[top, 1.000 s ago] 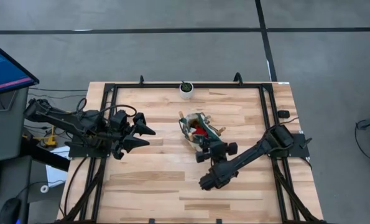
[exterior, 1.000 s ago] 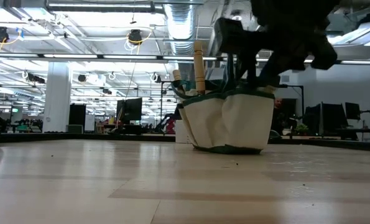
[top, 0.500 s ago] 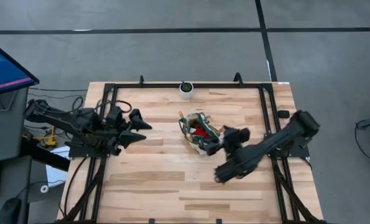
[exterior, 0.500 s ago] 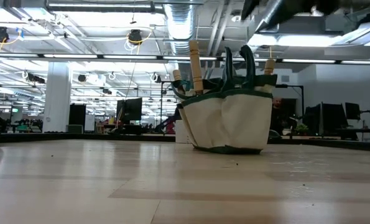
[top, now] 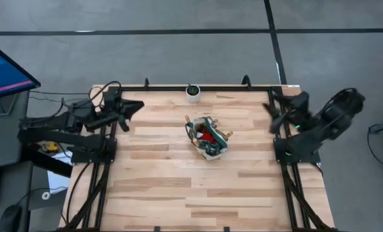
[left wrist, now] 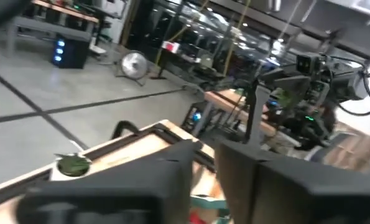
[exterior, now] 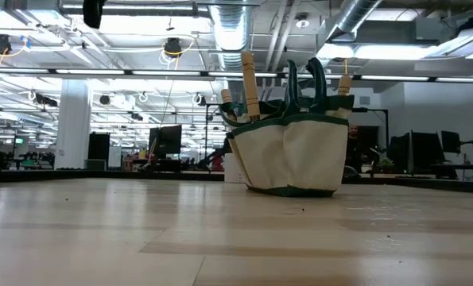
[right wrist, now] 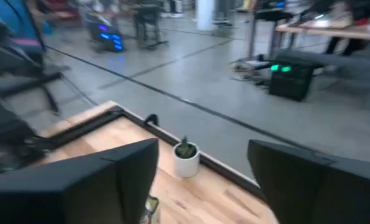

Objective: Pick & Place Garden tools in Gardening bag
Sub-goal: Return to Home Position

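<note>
Table-level view shows trowel handles [exterior: 250, 83] in bag [exterior: 292, 155]; overhead, left tool [top: 132, 112], right tool [top: 270, 115] released.

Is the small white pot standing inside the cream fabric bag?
No, the small white pot stands on the wooden table, apart from the cream fabric bag.

No text, label, brand or number can be read; the monitor [top: 4, 67] shows only blurred coloured bands.

Bright, even light from ceiling strip lights [exterior: 141, 73] fills the room. The wooden table [top: 178, 187] is evenly lit, with a pale sheen in the low view. The bag [exterior: 292, 155] throws only a thin, soft shadow at its base.
</note>
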